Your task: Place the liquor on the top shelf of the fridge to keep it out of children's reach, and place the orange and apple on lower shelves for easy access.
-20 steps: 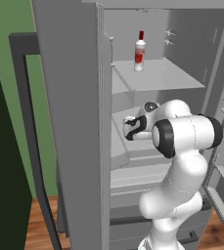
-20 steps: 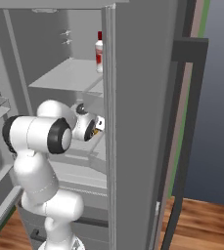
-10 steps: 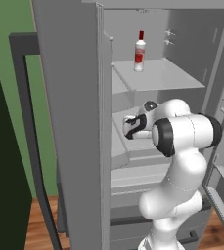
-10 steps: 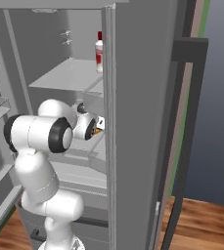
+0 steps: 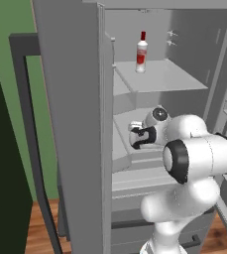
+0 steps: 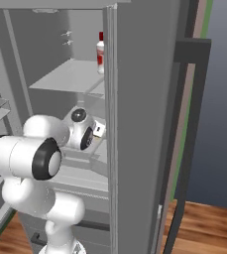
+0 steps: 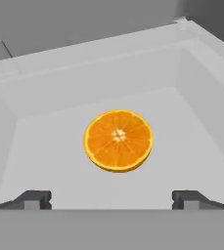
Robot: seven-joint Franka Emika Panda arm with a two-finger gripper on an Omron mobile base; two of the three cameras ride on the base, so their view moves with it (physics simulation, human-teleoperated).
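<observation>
Fridge (image 5: 70, 124) open, arm reaching into cavity at mid height. Top shelf (image 5: 164, 77) carries liquor (image 5: 141, 51) upright near back wall — high spot suits keeping it from children. Lower drawer (image 7: 45, 78), box-like, pale grey, holds orange (image 7: 119, 140) lying flat on its floor, cut face up, apart from walls. Gripper (image 7: 111, 199) hovers above it, fingers (image 7: 33, 199) spread wide, touching nothing — reads as orange about to be grasped on low, easy-access level. Apple placement remains, by my judgement.

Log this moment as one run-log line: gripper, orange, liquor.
gripper: open, above drawer | orange: not yet grasped, lying on lower drawer floor | liquor: upright on top shelf | apple: unseen
</observation>
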